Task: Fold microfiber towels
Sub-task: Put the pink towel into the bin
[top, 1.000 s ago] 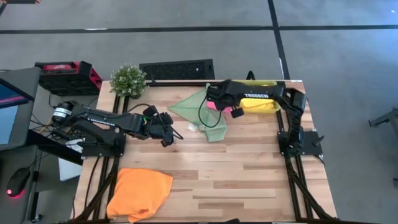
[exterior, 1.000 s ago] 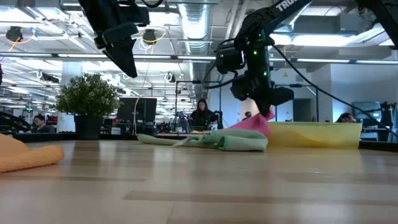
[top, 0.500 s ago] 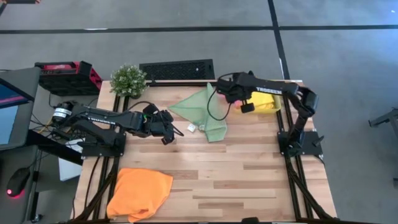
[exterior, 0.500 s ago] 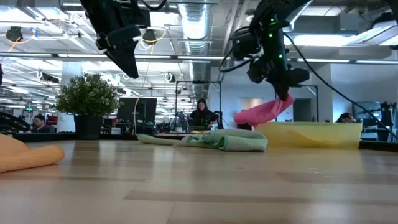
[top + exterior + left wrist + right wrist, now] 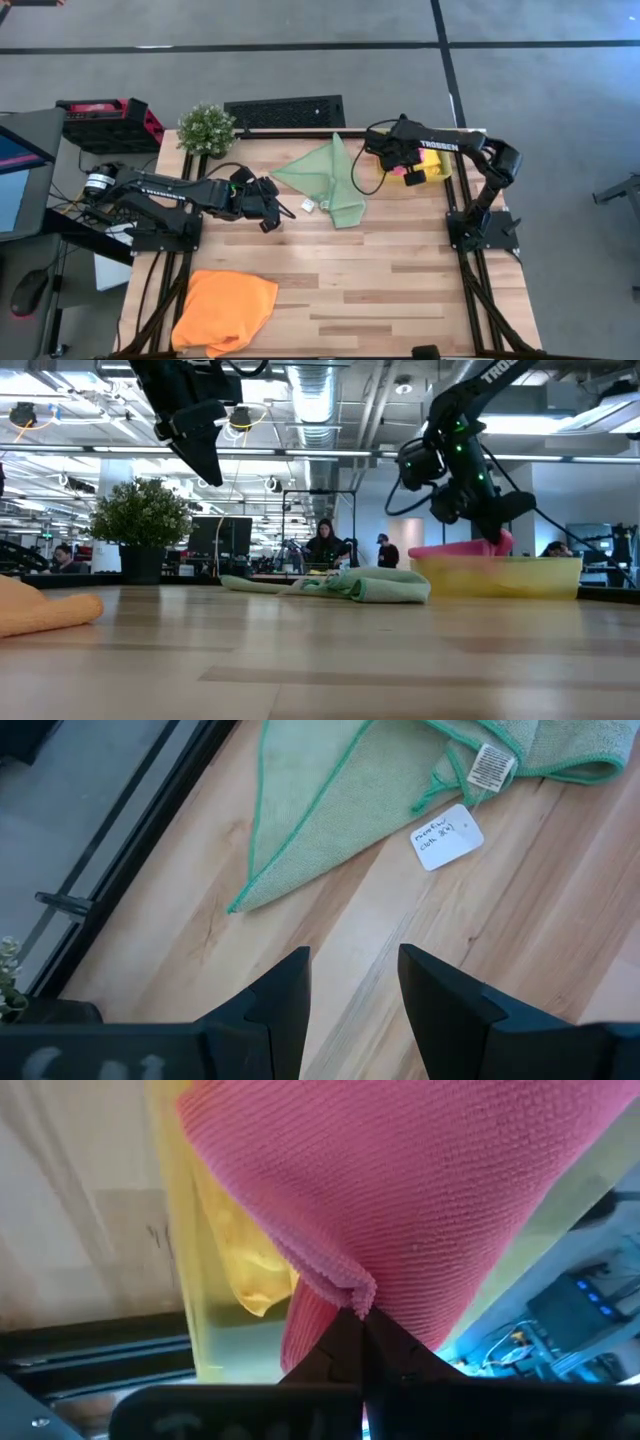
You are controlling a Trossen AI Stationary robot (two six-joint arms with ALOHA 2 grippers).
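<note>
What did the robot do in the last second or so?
The right claw, shut on the pink towel, carried it from beside the green towel over the yellow tray. The left claw, the green towel and the orange towel stayed put.

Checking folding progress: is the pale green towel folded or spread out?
Not folded: the pale green towel lies loosely spread and rumpled on the table, one corner pointing away and its tag exposed.

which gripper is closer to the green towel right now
Left. The left gripper, open, hovers just beside the green towel, near its white tag. The right gripper is farther off, over the yellow tray, shut on the pink towel.
</note>
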